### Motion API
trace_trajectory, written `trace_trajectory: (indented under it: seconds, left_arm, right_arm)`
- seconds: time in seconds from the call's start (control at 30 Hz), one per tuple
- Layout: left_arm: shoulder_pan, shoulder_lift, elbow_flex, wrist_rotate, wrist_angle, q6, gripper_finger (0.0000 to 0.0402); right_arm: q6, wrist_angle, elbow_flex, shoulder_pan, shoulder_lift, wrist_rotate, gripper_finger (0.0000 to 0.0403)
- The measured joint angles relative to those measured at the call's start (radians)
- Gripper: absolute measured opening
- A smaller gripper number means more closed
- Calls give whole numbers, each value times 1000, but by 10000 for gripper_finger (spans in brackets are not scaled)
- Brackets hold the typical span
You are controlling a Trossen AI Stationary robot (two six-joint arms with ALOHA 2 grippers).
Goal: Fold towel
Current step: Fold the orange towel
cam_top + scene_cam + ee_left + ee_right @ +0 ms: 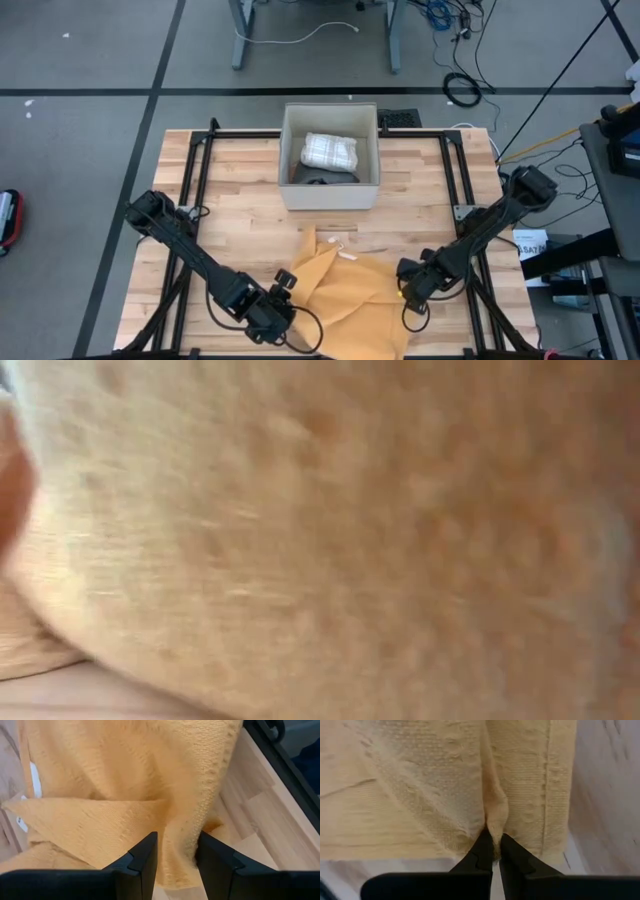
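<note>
Lying crumpled at the table's (240, 190) near edge, the yellow towel (345, 290) is being pinched on one side, left gripper (176, 865) part open at the fabric and right gripper (493, 851) clamped on it, probably for folding.

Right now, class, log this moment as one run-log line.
towel: bunched, near table edge | left gripper: part open at towel | right gripper: shut on towel | box: holds folded cloth

mustard-yellow towel (345, 290), pale wood table (240, 180), seemingly checked white cloth (330, 150).
</note>
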Motion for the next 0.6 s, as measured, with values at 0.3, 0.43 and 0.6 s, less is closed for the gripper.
trace_trajectory:
  seconds: [0.3,0.43,0.6]
  left_arm:
    - [1,0,0,0,0,0,134]
    - [1,0,0,0,0,-1,134]
    - [1,0,0,0,0,-2,134]
  right_arm:
    - [32,5,-19,8,4,7,14]
    - [7,-33,10,11,5,12,20]
    - [-2,-148,59,13,-8,22,15]
